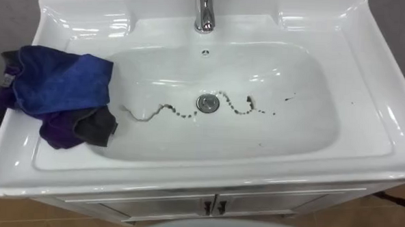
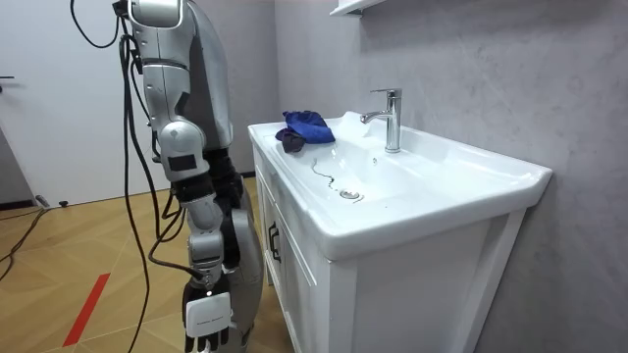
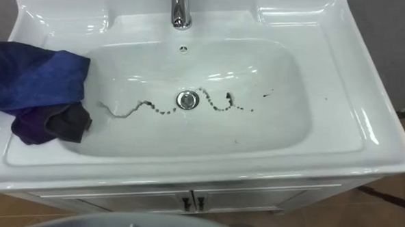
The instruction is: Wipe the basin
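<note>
The white basin (image 1: 367, 100) lies right below me, and a dark wavy trail of dirt (image 1: 168, 110) runs across its bowl past the drain (image 1: 208, 103), with specks to the right. A crumpled blue and dark cloth (image 1: 60, 87) lies on the left rim and hangs partly into the bowl. In the room view I stand upright facing the basin (image 2: 491, 176), the cloth (image 2: 304, 126) at its far end. My right hand (image 2: 208, 328) hangs low beside my leg, fingers relaxed, holding nothing.
A chrome tap (image 1: 205, 11) stands at the back middle of the basin. Below is a white cabinet (image 1: 212, 208) with two small door handles. A grey wall rises behind, and wooden floor (image 2: 78, 245) lies around.
</note>
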### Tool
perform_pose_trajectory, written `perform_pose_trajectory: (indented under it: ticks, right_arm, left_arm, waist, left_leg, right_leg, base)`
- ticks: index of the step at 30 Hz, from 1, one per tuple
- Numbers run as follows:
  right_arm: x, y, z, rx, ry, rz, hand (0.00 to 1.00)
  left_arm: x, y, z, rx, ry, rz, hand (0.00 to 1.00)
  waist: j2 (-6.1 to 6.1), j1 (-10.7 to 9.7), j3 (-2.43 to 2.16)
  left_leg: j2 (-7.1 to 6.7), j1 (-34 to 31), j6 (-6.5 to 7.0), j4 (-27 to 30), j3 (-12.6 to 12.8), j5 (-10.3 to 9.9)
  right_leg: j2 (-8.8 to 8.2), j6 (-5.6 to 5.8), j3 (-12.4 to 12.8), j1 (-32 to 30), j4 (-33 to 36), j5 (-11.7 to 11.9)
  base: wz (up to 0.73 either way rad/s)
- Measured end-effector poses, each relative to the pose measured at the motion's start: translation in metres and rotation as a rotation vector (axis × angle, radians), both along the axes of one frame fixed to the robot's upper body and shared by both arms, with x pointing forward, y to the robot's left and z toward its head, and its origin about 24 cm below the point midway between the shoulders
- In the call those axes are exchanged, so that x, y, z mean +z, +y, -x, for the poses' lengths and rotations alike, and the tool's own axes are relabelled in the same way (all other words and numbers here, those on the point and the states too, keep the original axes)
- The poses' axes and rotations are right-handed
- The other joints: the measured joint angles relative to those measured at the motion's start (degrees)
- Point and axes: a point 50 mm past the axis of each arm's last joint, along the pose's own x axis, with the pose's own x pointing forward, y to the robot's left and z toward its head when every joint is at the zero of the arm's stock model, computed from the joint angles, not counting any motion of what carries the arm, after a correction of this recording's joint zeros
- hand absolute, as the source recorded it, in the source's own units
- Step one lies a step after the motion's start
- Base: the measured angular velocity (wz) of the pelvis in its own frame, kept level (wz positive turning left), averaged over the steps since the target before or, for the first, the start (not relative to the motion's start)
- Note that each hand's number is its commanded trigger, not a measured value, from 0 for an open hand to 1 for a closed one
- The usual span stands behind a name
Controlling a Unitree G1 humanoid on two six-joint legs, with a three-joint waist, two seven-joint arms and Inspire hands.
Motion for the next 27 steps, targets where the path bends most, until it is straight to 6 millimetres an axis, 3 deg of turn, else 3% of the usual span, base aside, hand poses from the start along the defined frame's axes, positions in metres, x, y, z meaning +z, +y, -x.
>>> perform_pose_trajectory:
  ticks: [20,27]
  right_arm:
    - [0.0001,-0.001,-0.0024,0.034,0.001,0.004,0.0]
    - [0.0,-0.0012,-0.0044,0.036,-0.006,0.009,0.0]
  left_arm:
    - [-0.0003,-0.0011,0.0009,-0.005,0.007,0.002,0.0]
    - [0.0,0.0,0.0018,-0.002,0.007,-0.004,0.0]
  waist:
    - [0.54,0.03,0.04]
    - [-0.06,0.02,0.01]
  left_leg:
    - [0.07,0.06,-0.01,-0.01,-0.01,0.0]
    - [0.06,0.06,-0.01,0.05,-0.11,0.0]
  right_leg:
    - [0.09,-0.05,0.01,0.02,0.04,0.04]
    - [0.09,-0.05,-0.01,0.06,-0.01,0.03]
  base:
    - [0.0]
    - [0.0]
